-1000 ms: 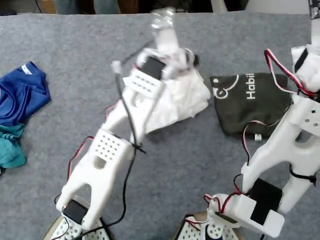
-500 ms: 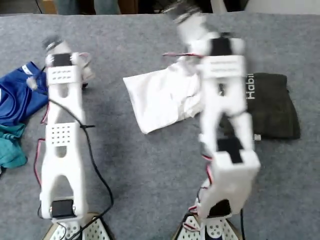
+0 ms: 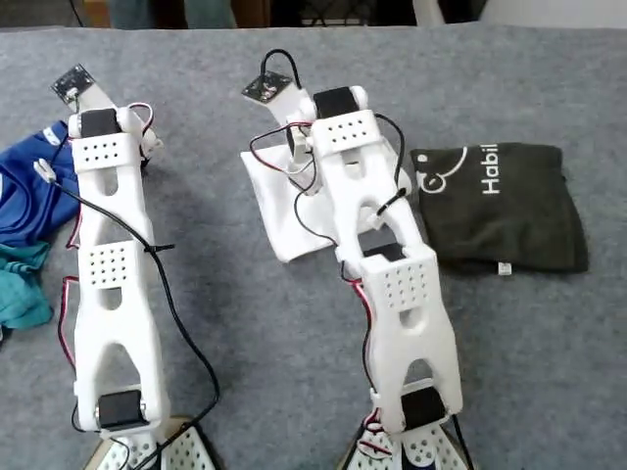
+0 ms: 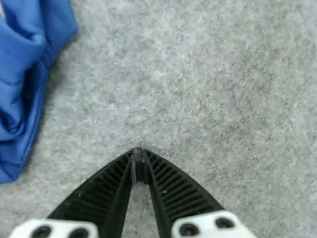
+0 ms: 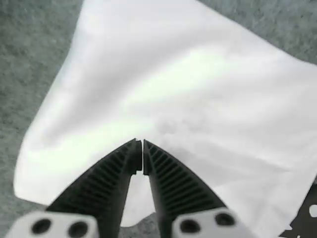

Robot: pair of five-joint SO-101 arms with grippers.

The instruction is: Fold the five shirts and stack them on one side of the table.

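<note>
4 shirts: blue (image 3: 29,191), teal (image 3: 20,289), white (image 3: 279,201), dark (image 3: 500,211).

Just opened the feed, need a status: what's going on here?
Two arms are on a shirt-folding job at a grey table. The right gripper is shut above the white shirt; the left gripper is shut above bare table beside the blue shirt. A black shirt lies folded next to the white one; a teal shirt lies bunched by the blue.
</note>
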